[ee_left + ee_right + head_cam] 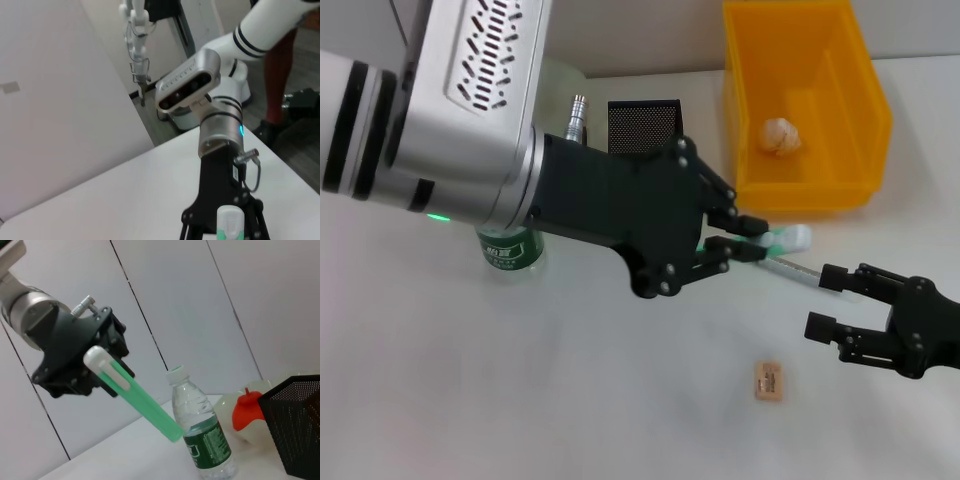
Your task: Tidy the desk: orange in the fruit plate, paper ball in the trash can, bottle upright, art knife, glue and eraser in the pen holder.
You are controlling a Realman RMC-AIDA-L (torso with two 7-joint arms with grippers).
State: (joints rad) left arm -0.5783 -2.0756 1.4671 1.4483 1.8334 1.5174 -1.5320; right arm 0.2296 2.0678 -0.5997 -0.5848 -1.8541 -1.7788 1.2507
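1. Art knife (pixel 782 252): green plastic body with a white end cap, held off the desk (pixel 570 400), out past the front corner of the pen holder (pixel 642 124) on the trash can (pixel 800 100) side.
2. Handling, my read: light, rigid, smooth plastic, so it could twist or slip in a pinch. Blade end is the hazard. Grip the flat body mid-length, not the cap.
3. Left gripper (pixel 745 240): jaws narrowed down onto the green body near the white end. In the right wrist view the knife (pixel 132 392) sticks out slanted from that gripper (pixel 95 371).
4. Right gripper (pixel 830 300): fingers spread, nothing between them, hanging low beyond the knife's far tip, further from the pen holder. Both fingertips are clear of the knife, well below it.
5. Looks like a handover or a drop into the pen holder is pending, judgement only.
6. Other status:
   - paper ball (pixel 781 135) in the trash can
   - bottle (pixel 200 435) upright beside the pen holder
   - orange (pixel 247 410) in the fruit plate (pixel 227 407) to the left of the holder
   - eraser (pixel 768 381) loose on the desk, well in front of the pen holder
   - glue not visible
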